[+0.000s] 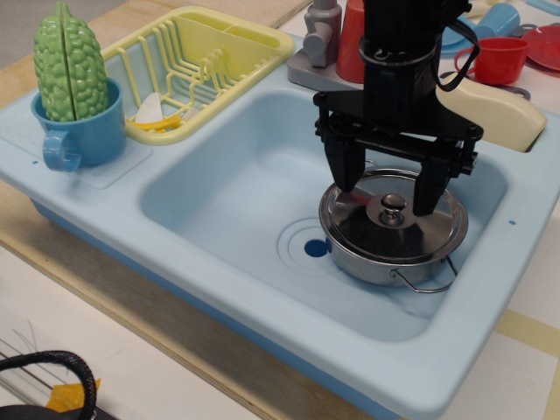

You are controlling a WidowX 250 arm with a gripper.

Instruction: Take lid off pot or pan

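A shiny steel pot (376,259) with wire loop handles sits in the right part of the light blue sink (219,188). Its flat round lid (367,232) rests on it, with a small metal knob (393,207) at the centre. My black gripper (388,194) is open and hangs just above the lid. One finger is left of the knob and the other is right of it. The fingertips are close to the lid surface, and the knob lies just in front of the line between them.
The sink drain (315,248) is left of the pot. A yellow dish rack (197,61) stands at the back left. A blue mug (83,131) holding a green bumpy vegetable (70,66) is at far left. Red cups (499,57) and a faucet (319,39) stand behind.
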